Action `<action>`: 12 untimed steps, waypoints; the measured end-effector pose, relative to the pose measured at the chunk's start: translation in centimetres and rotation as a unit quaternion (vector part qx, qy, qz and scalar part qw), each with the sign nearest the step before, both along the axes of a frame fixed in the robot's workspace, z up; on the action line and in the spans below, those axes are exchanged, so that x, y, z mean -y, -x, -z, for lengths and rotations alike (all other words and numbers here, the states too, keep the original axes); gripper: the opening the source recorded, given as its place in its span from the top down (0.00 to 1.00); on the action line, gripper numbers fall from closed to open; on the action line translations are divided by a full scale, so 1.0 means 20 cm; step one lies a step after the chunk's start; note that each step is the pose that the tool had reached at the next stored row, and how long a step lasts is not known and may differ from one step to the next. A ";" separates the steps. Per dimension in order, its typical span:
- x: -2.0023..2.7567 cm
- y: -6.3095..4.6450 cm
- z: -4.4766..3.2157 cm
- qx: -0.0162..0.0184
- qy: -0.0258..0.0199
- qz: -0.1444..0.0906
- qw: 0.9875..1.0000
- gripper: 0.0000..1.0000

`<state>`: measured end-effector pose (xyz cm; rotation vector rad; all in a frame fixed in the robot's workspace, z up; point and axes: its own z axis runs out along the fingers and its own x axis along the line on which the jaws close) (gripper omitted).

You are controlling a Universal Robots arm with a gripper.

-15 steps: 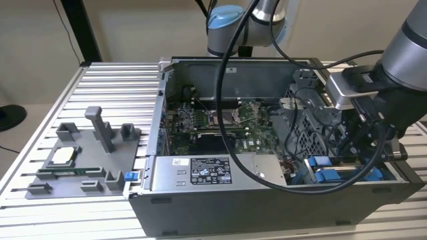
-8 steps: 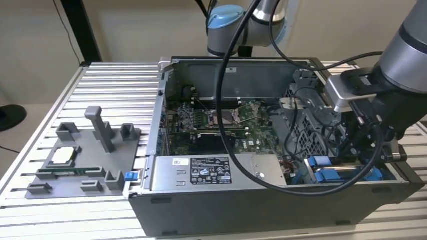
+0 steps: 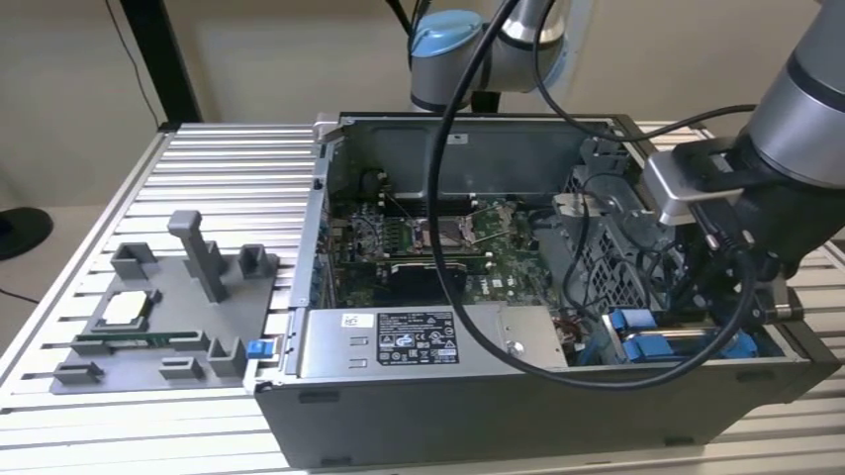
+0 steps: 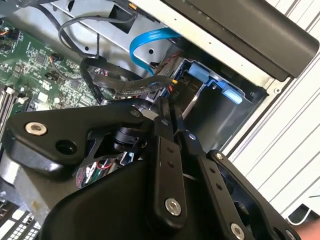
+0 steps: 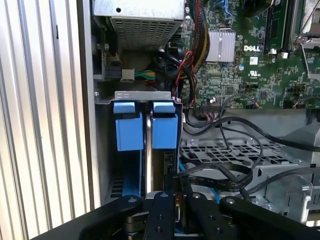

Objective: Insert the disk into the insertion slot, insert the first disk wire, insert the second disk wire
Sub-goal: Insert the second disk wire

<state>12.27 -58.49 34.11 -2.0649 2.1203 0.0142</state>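
Right, the gripper (image 4: 168, 114) was seen low inside the open grey sheet-metal computer case (image 3: 528, 421), at the corner on the exterior view's right. Its black, bolted fingers (image 4: 162, 150) were drawn together with almost no gap; whether a wire was pinched between them could not be told.

The insertion slot (image 5: 145, 95), a grey folded-metal cage, was seen just ahead of the fingertips in the first wrist view. Two bright blue plastic carrier fronts (image 5: 129, 127) were seated in it side by side, blocky and matte, parted by a thin pale divider. Which of the two carried the disk could not be told.

A flat black wire (image 4: 120, 82) was looped close beside the fingers, and a light blue ribbon cable (image 4: 150, 42) was curved above the cage. The green motherboard (image 3: 436, 237) was laid flat on the case floor, and the silver labelled power-supply box (image 3: 410, 341) was set along the near wall.

Room was tight: case wall on one side, perforated cage plate (image 5: 225, 150) and cables on the other. The ribbed aluminium table (image 3: 225, 158) lay open beyond, with a grey moulded fixture tray (image 3: 165, 327) close beside the case.
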 end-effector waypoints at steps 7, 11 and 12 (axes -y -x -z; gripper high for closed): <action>0.000 0.00 0.021 0.000 0.000 0.000 1.000 1.00; 0.000 0.00 0.032 0.000 0.001 0.000 1.000 1.00; 0.000 0.00 0.034 0.000 0.000 0.000 1.000 1.00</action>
